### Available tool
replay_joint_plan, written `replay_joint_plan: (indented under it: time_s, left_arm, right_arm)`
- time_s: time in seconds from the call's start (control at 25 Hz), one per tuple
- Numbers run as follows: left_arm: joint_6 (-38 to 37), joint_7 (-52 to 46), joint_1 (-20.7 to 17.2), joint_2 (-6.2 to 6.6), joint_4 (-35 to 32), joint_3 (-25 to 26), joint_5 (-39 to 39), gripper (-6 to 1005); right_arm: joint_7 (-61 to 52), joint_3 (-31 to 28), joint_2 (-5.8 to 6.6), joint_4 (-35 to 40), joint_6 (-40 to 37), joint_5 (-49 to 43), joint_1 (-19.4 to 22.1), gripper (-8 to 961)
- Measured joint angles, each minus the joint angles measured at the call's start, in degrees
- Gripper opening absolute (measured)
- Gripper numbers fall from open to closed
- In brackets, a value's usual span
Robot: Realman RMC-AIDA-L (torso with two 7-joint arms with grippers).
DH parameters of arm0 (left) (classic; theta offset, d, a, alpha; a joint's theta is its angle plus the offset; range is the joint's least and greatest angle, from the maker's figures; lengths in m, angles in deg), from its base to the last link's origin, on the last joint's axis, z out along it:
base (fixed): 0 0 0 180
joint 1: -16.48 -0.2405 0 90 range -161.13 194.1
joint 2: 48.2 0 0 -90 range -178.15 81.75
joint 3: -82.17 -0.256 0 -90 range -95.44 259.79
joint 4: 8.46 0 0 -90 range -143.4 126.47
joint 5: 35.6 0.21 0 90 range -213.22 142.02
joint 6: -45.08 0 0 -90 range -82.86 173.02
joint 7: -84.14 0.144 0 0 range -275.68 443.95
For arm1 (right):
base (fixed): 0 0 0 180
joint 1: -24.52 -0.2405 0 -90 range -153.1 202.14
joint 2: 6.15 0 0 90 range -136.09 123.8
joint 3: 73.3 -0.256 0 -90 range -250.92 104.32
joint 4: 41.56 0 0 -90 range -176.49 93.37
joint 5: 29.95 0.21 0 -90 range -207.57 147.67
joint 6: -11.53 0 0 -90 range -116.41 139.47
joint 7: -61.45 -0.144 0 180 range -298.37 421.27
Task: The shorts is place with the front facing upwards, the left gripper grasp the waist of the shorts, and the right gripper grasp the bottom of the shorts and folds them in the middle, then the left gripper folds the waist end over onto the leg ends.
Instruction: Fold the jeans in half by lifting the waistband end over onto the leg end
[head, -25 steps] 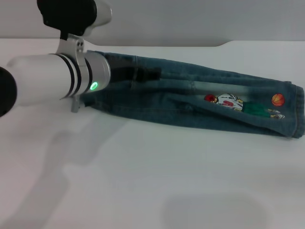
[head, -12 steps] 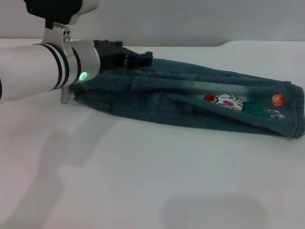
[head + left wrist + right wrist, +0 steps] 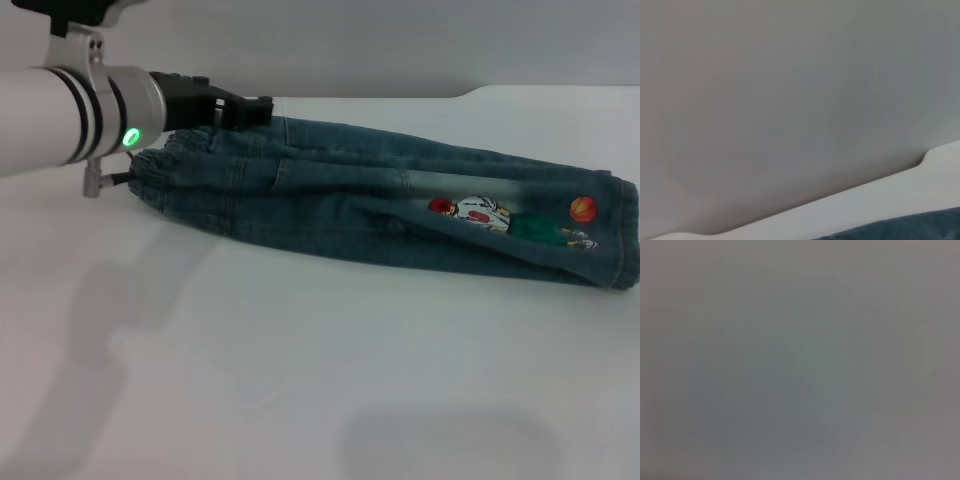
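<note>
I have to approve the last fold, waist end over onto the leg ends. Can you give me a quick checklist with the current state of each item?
1. Shorts already folded lengthwise into one long strip: ok.
2. Waist lies flat on the table, not lifted: ok.
3. Left claw at the waist end, by its far edge: ok.
4. Left claw gripping the waist: no, it is open.
5. Leg ends lie uncovered at the opposite end: ok.
6. Right claw out of the way: not visible in any view, cannot tell.

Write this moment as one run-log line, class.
left claw: over waist, open | right claw: unseen | shorts: folded lengthwise, flat on table
</note>
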Motion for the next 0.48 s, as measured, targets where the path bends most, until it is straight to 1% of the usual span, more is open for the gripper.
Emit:
replay_joint_plan:
  time_s: [0.16, 0.28, 0.48]
  left_arm:
    - [5.25, -3.9, 3.44, 0.0, -2.22, 2.45, 5.5, 845]
    - [6.57, -4.92, 4.54, -0.02, -3.59, 3.27, 6.99, 845]
    - [6.92, -5.01, 5.5, -0.01, -7.25, 5.66, 7.09, 845]
  right_arm:
    - [0.83, 4.31, -0.08, 1.86, -0.08, 2.71, -0.35, -2]
    - [2.38, 8.18, -0.19, 2.79, -0.81, 4.28, -0.33, -2]
    - [3.41, 9.97, -0.2, 3.54, -1.27, 5.16, 0.09, -2]
